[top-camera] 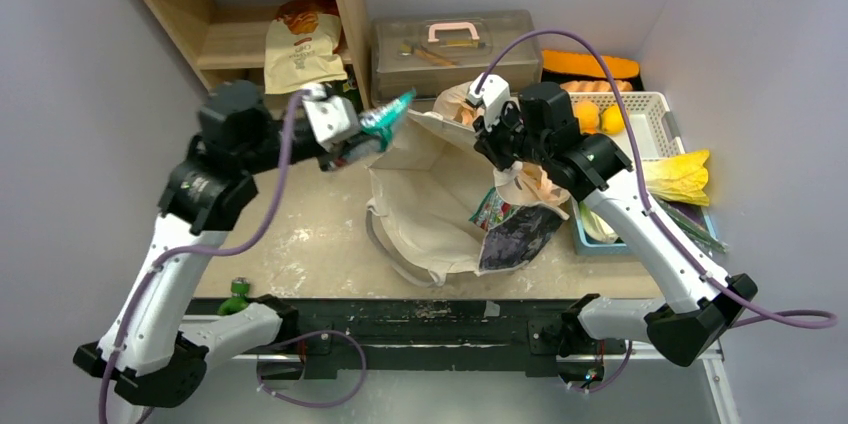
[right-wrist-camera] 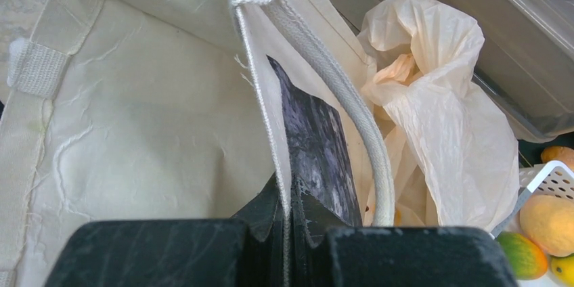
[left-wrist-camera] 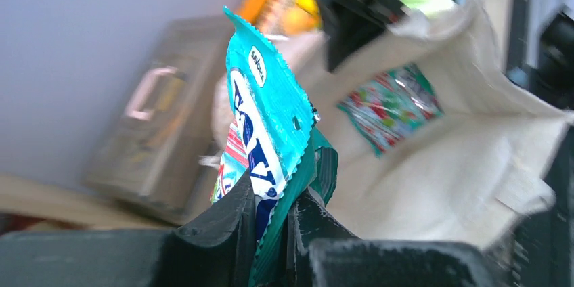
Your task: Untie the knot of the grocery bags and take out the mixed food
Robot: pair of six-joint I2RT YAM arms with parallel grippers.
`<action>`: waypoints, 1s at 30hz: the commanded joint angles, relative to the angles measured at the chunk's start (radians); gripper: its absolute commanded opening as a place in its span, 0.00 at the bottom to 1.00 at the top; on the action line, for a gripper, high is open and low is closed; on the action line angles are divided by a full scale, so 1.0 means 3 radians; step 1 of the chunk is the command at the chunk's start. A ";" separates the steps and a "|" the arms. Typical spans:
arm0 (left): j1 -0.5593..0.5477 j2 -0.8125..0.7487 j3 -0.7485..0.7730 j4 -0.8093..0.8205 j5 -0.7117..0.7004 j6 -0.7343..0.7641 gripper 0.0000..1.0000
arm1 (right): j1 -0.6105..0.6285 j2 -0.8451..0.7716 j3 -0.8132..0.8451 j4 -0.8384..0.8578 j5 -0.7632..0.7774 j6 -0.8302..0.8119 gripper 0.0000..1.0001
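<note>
Packet (left-wrist-camera: 271,118), teal, clamped in left gripper (left-wrist-camera: 281,206) at tote's (top-camera: 420,204) eleven o'clock; right gripper (right-wrist-camera: 291,212) pinches tote rim at one o'clock, plastic bag (right-wrist-camera: 433,97) just beyond at twelve.

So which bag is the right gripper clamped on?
The cream canvas tote: the right gripper pinches its stitched rim. The crinkly pale plastic bag sits beside it, ungripped.

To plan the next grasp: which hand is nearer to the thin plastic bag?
Right. The right hand pinches the cloth bag beside the plastic bag; the left hand, holding a teal packet, is across the cloth bag.
</note>
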 commanded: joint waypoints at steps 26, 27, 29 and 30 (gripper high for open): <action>0.2069 0.3557 0.3820 0.2461 0.0441 0.1302 0.06 | -0.0015 0.0102 0.0169 -0.0090 -0.0150 0.0031 0.00; 0.2079 0.3602 0.3861 0.2458 0.0427 0.1283 0.12 | -0.0014 0.0111 0.0174 -0.0097 -0.0152 0.0031 0.00; 0.2096 0.3638 0.3896 0.2446 0.0438 0.1208 0.25 | -0.0018 0.0125 0.0190 -0.0111 -0.0159 0.0031 0.00; 0.2105 0.3625 0.3877 0.2419 0.0460 0.1172 0.28 | -0.0018 0.0135 0.0199 -0.0113 -0.0160 0.0031 0.00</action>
